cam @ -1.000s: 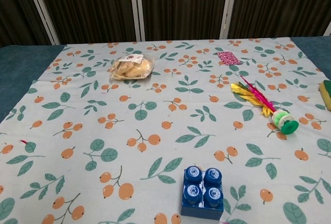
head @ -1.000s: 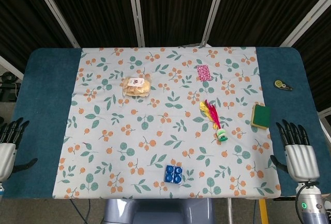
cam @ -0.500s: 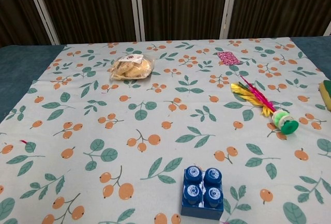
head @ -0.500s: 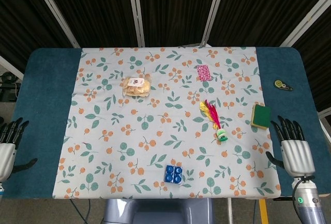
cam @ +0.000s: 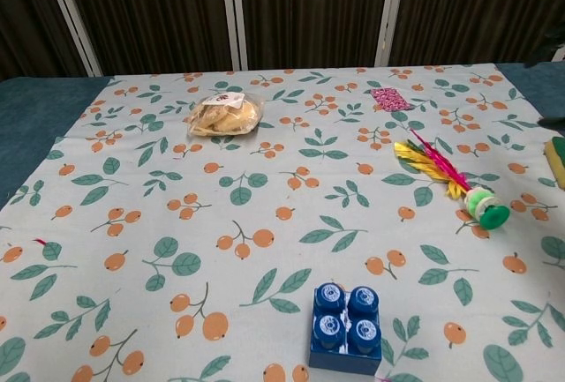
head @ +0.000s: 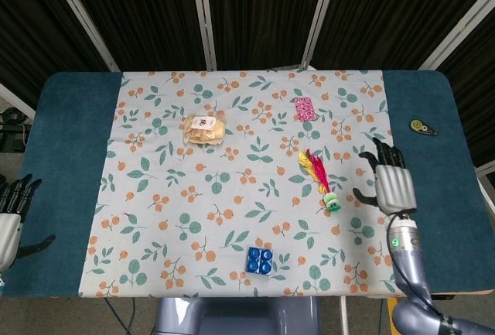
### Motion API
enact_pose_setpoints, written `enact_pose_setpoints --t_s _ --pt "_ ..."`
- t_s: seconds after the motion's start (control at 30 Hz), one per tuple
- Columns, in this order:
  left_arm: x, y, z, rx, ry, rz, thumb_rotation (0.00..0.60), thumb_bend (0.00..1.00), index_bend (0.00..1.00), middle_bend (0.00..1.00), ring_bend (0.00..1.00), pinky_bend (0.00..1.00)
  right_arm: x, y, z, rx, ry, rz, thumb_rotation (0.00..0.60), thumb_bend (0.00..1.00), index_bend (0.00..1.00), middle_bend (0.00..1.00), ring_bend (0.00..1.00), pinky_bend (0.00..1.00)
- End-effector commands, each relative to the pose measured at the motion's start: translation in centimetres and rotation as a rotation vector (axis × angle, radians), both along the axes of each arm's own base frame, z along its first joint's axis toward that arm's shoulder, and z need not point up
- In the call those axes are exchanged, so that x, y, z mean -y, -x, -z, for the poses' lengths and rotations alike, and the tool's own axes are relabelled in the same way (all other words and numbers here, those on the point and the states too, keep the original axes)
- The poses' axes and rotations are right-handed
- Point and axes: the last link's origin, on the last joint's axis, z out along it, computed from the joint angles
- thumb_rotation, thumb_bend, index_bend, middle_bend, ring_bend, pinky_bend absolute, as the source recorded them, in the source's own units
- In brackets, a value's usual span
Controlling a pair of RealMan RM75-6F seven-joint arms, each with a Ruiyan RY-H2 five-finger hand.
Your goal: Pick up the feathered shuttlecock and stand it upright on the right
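Note:
The feathered shuttlecock (head: 319, 178) (cam: 452, 179) lies on its side on the floral cloth, right of centre, yellow and pink feathers pointing away from me and its green base nearest me. My right hand (head: 393, 182) hovers open just to its right, fingers spread, palm down, covering the spot where a sponge lay. In the chest view only a dark sliver of that hand (cam: 552, 121) shows at the right edge. My left hand (head: 11, 219) hangs open beside the table's left edge, far from the shuttlecock.
A bag of snacks (head: 205, 129) lies at the back left of the cloth, a pink packet (head: 305, 108) behind the shuttlecock, a blue block (head: 261, 261) at the front. A sponge edge (cam: 557, 158) shows at the right. A small tape measure (head: 422, 127) rests on the blue table (head: 77, 118).
My right hand has left the front right table edge and moved forward and inward, now hovering over the sponge next to the shuttlecock. The left hand has stayed still. The objects have not moved.

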Motion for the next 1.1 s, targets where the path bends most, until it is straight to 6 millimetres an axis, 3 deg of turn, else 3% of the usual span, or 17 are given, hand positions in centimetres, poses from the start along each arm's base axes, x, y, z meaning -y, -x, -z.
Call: enact_pose_setpoints --t_s 0.03,0.2,0.47,0.8,1.1 --pt "0.1 0.1 0.0 0.000 -0.002 0.003 0.600 0.12 0.00 0.00 0.00 0.00 2.1 -2.9 2.7 0.051 -0.016 0.018 0.600 0.14 0.28 0.00 0.00 0.00" --pt "-0.1 0.1 0.0 -0.012 -0.003 0.013 0.600 0.12 0.00 0.00 0.00 0.00 3.7 -4.8 6.0 0.063 -0.017 0.060 0.600 0.14 0.30 0.02 0.00 0.00" --pt "-0.1 0.3 0.0 -0.005 -0.006 0.002 0.600 0.11 0.00 0.00 0.00 0.00 5.3 -5.6 8.9 0.028 0.000 0.084 0.600 0.14 0.34 0.06 0.00 0.00" --pt "-0.2 0.5 -0.2 0.019 -0.003 -0.021 0.600 0.12 0.00 0.00 0.00 0.00 7.4 -4.0 10.5 -0.031 0.037 0.117 0.600 0.16 0.37 0.08 0.00 0.00" --pt "-0.2 0.6 -0.2 0.026 0.001 -0.033 0.600 0.12 0.00 0.00 0.00 0.00 7.5 -2.7 11.8 -0.019 0.024 0.161 0.600 0.16 0.37 0.08 0.00 0.00"
